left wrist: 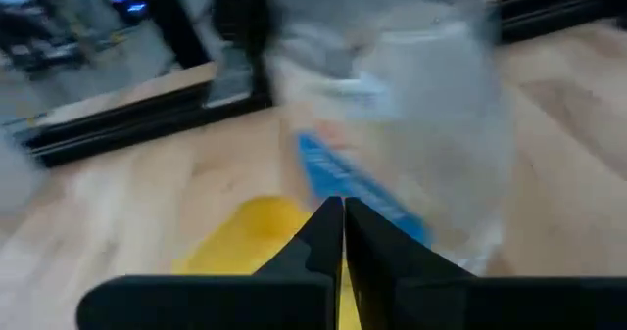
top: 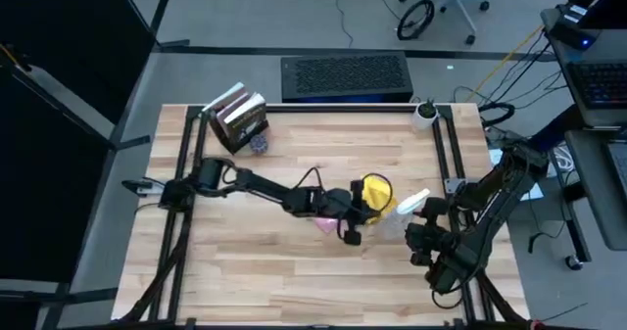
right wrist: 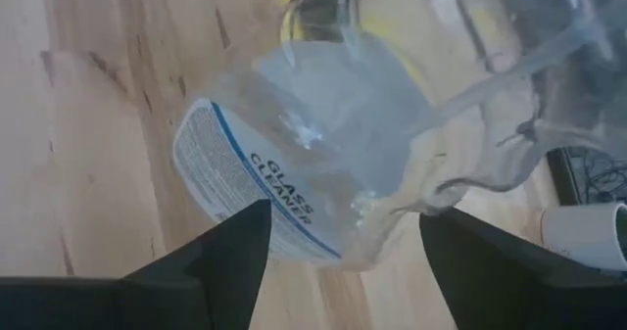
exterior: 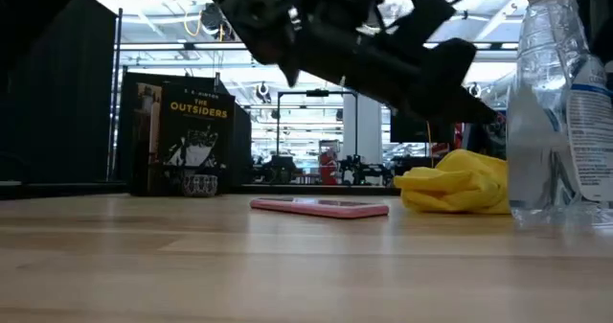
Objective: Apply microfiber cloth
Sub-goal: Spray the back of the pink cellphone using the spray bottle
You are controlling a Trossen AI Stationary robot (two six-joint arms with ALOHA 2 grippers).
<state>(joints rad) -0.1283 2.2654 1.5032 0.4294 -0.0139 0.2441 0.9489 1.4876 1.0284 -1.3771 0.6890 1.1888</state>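
The cloth (top: 376, 193) is being seen as a small, bright yellow, soft piece of fabric, bunched into a rumpled heap (exterior: 456, 183) rather than spread flat. It is lying on the tabletop (top: 245, 252), right of centre, just beside the clear bottle (top: 407, 211) and near the pink phone (exterior: 320, 206). Its folds are being partly hidden in the left wrist view (left wrist: 253, 234).

A light wooden table (top: 255, 252) with a plank top and black rails along its left and right sides carries everything. The yellow microfiber cloth (exterior: 458, 184) lies crumpled right of centre. Just beside it stands a clear spray bottle (exterior: 563, 103) labelled glass cleaner. A pink-edged smartphone (exterior: 321, 206) lies flat on the cloth's other side. Near the far left corner stand books (top: 239, 117), one titled "The Outsiders".
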